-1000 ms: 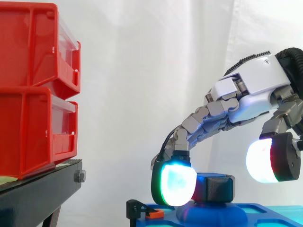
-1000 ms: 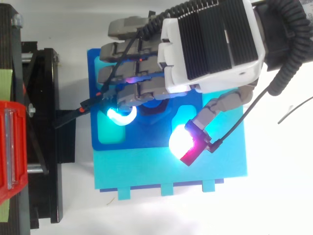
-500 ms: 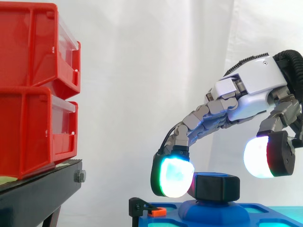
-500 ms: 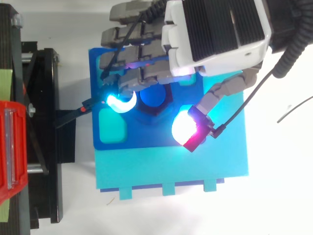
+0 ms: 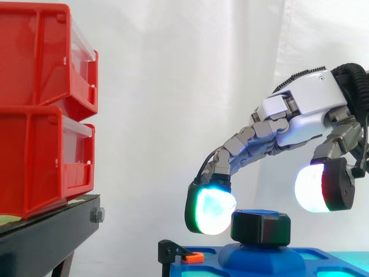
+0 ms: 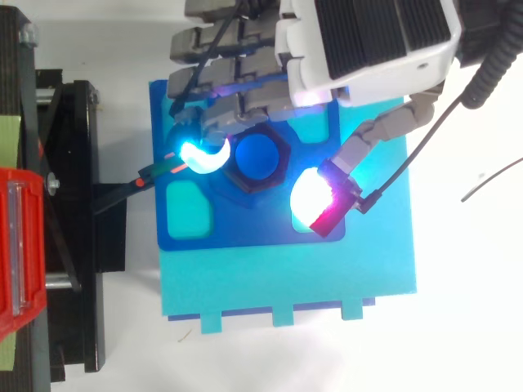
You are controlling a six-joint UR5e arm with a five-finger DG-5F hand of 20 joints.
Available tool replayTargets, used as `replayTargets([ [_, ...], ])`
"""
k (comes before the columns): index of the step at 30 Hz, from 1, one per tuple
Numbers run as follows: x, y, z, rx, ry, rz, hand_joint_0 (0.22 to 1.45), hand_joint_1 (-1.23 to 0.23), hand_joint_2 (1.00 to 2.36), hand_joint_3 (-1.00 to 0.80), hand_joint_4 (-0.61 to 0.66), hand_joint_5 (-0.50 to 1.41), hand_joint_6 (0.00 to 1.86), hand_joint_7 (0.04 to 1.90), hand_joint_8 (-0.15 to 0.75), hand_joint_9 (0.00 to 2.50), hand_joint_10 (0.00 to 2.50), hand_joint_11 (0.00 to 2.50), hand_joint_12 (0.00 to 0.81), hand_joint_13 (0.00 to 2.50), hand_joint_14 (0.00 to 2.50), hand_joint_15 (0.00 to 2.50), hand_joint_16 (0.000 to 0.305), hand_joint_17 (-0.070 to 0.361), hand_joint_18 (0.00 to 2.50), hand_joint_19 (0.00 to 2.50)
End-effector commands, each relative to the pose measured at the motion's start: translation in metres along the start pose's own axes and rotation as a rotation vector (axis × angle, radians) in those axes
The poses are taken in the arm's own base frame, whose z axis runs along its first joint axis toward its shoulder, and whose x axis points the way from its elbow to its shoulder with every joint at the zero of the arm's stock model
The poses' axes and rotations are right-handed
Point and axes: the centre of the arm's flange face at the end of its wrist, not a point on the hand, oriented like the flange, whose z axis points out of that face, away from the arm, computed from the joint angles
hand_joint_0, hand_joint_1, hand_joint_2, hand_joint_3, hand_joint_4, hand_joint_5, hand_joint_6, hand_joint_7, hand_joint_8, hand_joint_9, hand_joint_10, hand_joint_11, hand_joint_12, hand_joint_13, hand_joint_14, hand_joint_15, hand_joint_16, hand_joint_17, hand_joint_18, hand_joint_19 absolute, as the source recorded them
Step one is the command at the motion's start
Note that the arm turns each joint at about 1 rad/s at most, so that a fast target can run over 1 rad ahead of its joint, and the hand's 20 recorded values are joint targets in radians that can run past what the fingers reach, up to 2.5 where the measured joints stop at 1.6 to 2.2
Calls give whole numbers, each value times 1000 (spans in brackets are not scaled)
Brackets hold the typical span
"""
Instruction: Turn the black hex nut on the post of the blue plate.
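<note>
The black hex nut [image 5: 260,227] sits on the blue post [image 6: 257,158] of the blue plate [image 6: 245,229], its top uncovered from above. My hand [image 5: 311,107] hovers over it from the right, open, with loosely curved fingers. A cyan-glowing fingertip [image 5: 210,210] hangs just left of the nut, close to its edge, and I cannot tell whether it touches. The thumb pad [image 6: 319,200], glowing white and red, is raised on the other side and stands apart from the nut. Nothing is held.
The blue plate lies on a cyan base [image 6: 286,282]. A black clamp with an orange tip [image 6: 139,184] holds the plate's left edge. Red bins [image 5: 40,109] stack on the black stand [image 5: 46,236] at left. A thin cable [image 6: 490,184] lies at the right.
My hand has risen and drawn back from the nut. The nut's top now shows from above.
</note>
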Motion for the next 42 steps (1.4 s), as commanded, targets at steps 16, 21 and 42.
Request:
replayTargets([
  [16, -2, -16, -10, -10, -8, -6, 441, -563, 1000, -500, 141, -213, 502, 739, 190, 300, 0, 0, 316, 236, 3, 83, 47, 107, 0, 156],
  [21, -4, -25, -15, -13, -15, -12, 441, -564, 1000, -500, 144, -213, 502, 736, 189, 297, 0, 0, 316, 235, 3, 87, 47, 107, 0, 158],
  [42, -14, -40, -29, -26, -22, -9, 441, -565, 1000, -500, 143, -213, 502, 736, 189, 300, 0, 0, 316, 238, 3, 84, 48, 107, 0, 163],
])
